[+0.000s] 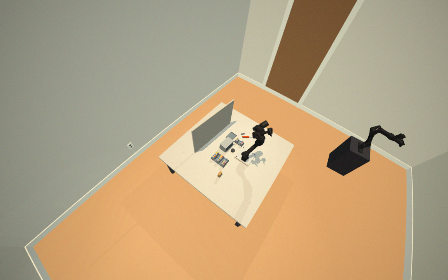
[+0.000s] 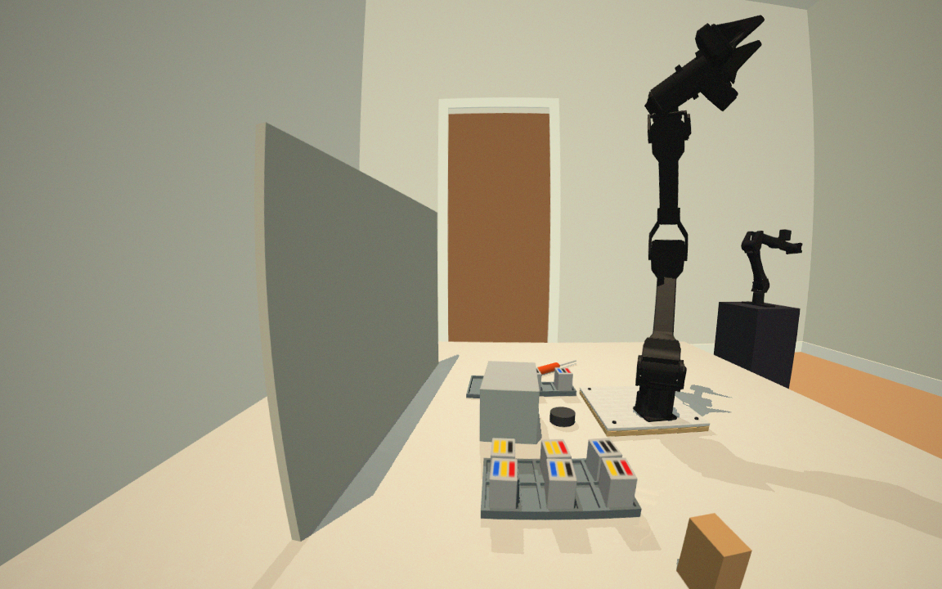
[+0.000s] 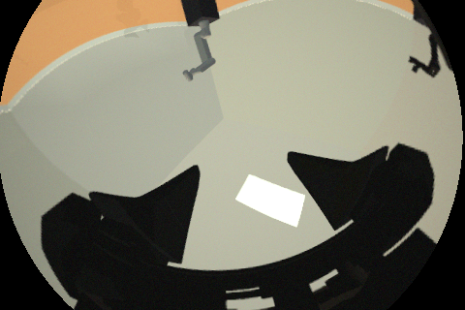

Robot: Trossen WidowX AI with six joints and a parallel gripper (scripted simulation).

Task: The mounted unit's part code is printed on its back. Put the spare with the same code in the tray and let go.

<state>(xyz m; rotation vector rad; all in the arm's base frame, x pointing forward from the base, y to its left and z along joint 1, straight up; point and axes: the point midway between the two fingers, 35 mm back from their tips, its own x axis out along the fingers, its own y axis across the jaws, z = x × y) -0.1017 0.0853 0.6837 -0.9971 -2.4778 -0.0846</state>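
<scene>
I have the arm stretched nearly upright, end effector (image 2: 739,38) spread wide with nothing in it, pointed at the ceiling and far wall, well above the surface (image 2: 789,469). The mounted unit (image 2: 509,401) sits just right of the grey panel (image 2: 343,307), its coded back turned away from the exterior view (so I can't read it). Spares (image 2: 561,469) wait in the near rack (image 2: 559,510), stripes facing up for matching. One spare (image 2: 563,378) stands in a second small rack, beside the orange screwdriver (image 2: 552,365); I can't confirm its code matches.
</scene>
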